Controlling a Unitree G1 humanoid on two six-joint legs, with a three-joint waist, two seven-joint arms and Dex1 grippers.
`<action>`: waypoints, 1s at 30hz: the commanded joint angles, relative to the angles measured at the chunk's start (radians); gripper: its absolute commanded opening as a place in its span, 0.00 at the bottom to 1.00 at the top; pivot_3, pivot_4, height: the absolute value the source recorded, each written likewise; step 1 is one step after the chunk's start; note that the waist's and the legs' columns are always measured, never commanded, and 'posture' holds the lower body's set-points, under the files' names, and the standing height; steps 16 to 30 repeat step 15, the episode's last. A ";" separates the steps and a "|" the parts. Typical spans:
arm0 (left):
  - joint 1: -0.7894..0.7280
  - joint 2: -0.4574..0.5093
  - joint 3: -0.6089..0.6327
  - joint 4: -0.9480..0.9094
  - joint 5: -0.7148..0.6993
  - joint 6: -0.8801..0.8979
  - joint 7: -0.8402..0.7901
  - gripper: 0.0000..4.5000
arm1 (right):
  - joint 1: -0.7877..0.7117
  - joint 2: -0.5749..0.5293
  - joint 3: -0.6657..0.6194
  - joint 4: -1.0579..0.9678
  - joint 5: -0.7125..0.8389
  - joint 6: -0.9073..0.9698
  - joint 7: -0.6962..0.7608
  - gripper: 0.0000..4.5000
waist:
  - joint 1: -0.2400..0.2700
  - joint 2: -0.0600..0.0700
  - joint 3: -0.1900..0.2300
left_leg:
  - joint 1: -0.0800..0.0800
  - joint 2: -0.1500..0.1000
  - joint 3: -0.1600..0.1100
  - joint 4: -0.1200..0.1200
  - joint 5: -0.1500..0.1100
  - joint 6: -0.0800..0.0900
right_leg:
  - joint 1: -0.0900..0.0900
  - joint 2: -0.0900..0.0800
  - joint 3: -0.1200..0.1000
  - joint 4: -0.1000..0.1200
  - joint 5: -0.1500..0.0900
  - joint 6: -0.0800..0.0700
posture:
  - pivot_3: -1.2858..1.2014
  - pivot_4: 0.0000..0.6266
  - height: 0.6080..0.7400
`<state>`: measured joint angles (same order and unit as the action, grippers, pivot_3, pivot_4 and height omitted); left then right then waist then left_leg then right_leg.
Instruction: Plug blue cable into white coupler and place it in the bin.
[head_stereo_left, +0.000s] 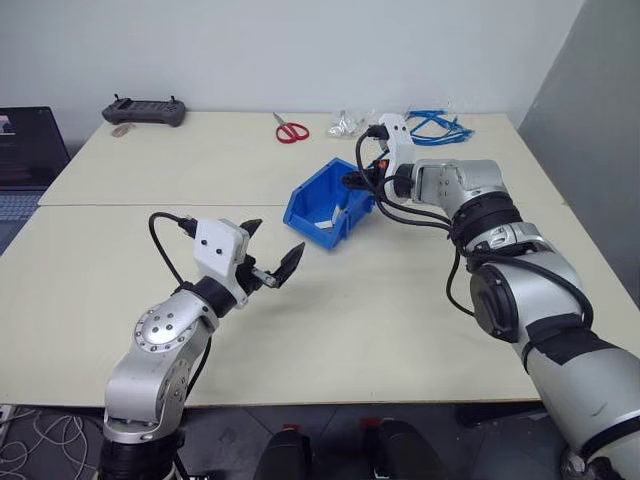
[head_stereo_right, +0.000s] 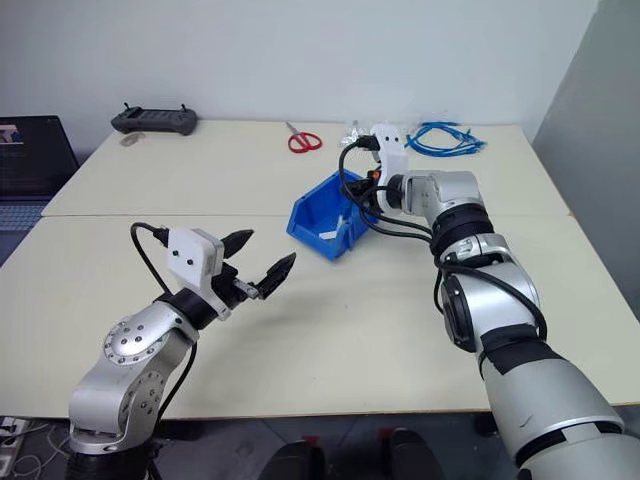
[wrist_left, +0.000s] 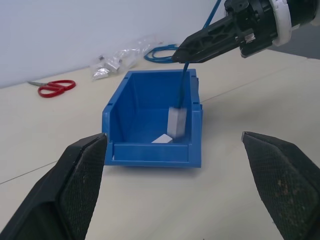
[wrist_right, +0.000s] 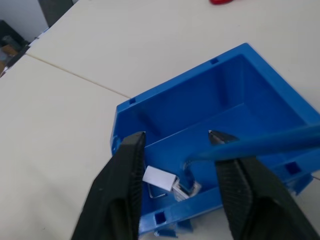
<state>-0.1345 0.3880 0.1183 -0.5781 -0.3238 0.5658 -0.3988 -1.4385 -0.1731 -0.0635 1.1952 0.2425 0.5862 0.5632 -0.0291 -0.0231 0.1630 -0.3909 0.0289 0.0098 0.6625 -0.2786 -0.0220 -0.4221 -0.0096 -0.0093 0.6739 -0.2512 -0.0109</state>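
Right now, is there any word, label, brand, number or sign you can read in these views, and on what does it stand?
None can be read.
Laptop screen: lit, but whatever it shows is too small to read.
Controller: no legible marking.
White slip on the floor of the bin: looks blank.
White coupler, scissors: no print visible.

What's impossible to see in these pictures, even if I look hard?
- Whether the blue cable is really plugged into the white coupler: left wrist view, joint too small.
- The bin floor: head views, hidden by its walls.
- Whether the right hand touches the cable: right wrist view, unclear.
- The laptop: cut off by the picture's edge.
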 joint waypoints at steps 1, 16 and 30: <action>-0.006 -0.008 -0.012 -0.042 -0.002 0.000 0.026 1.00 | -0.055 -0.008 -0.024 0.031 -0.027 -0.066 -0.011 0.70 | 0.000 0.000 0.000 | 0.000 0.000 0.000 0.000 0.000 0.000 | 0.000 0.000 0.000 0.000 0.000 0.000 | 0.52 0.24 1.00; -0.090 -0.070 -0.016 0.107 0.001 0.021 0.109 1.00 | 0.394 -0.178 0.141 -0.522 -0.159 -0.062 0.192 1.00 | 0.007 -0.001 0.000 | -0.001 -0.001 -0.001 0.000 0.000 0.000 | 0.001 -0.001 -0.001 -0.001 0.000 0.001 | 0.52 0.24 1.00; -0.090 -0.070 -0.016 0.107 0.001 0.021 0.109 1.00 | 0.394 -0.178 0.141 -0.522 -0.159 -0.062 0.192 1.00 | 0.007 -0.001 0.000 | -0.001 -0.001 -0.001 0.000 0.000 0.000 | 0.001 -0.001 -0.001 -0.001 0.000 0.001 | 0.52 0.24 1.00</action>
